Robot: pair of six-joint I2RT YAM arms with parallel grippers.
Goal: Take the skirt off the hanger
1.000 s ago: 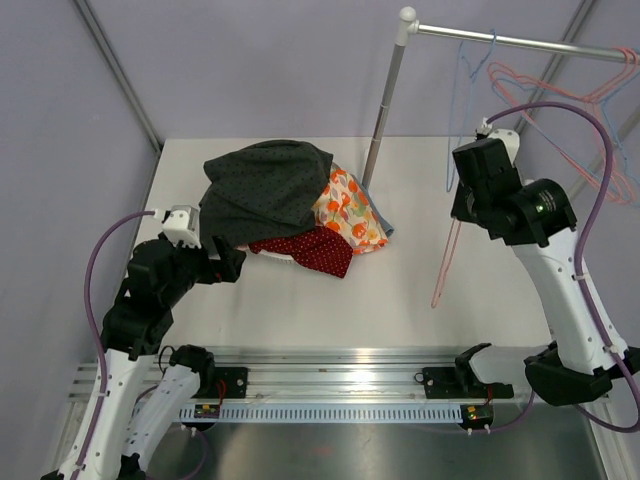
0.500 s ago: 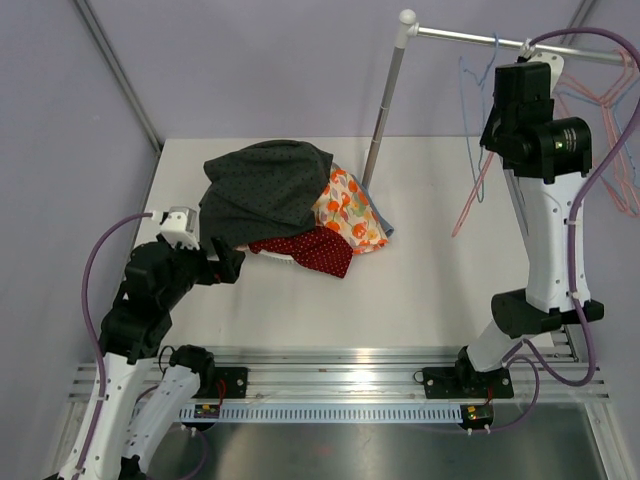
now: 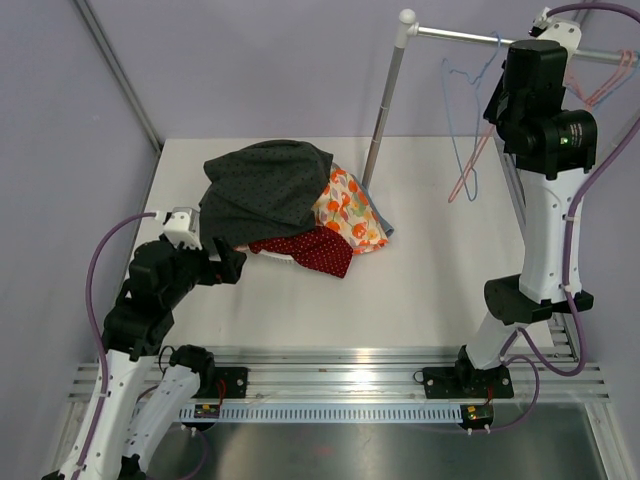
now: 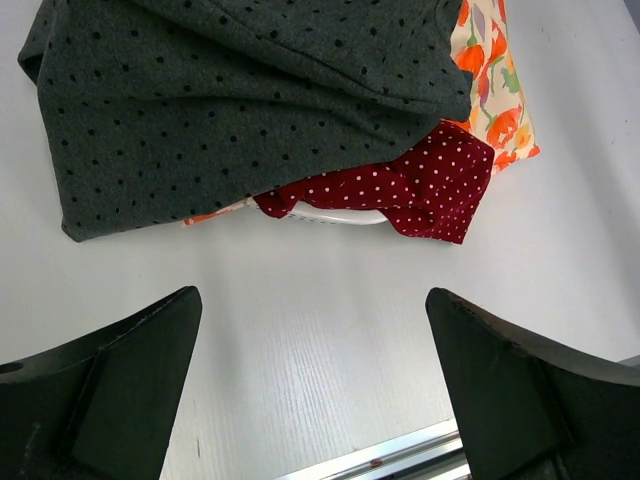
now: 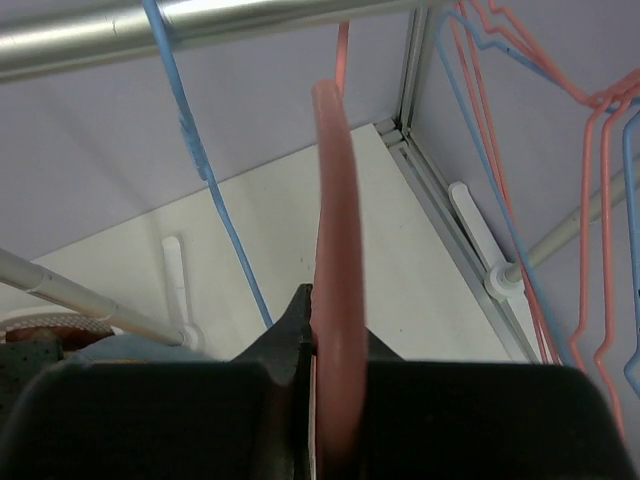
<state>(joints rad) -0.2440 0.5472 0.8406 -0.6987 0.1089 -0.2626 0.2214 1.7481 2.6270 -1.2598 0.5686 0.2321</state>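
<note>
A bare pink hanger (image 3: 468, 172) hangs slanted from my right gripper (image 3: 503, 118), which is raised beside the metal rail (image 3: 470, 37). In the right wrist view the jaws are shut on the hanger's pink bar (image 5: 338, 290), right under the rail (image 5: 200, 28). A dark grey dotted skirt (image 3: 265, 190) lies on top of a clothes pile on the table, over a floral orange garment (image 3: 350, 208) and a red polka-dot one (image 3: 308, 250). My left gripper (image 3: 228, 263) is open and empty, just in front of the pile (image 4: 250, 110).
A blue hanger (image 3: 462, 90) hangs on the rail next to the pink one, and it also shows in the right wrist view (image 5: 205, 170). More pink and blue hangers (image 5: 590, 190) hang further right. The rail's upright pole (image 3: 385, 110) stands behind the pile.
My right arm has moved further up to the rail, carrying the pink hanger with it. The left arm and the clothes pile have not moved.
</note>
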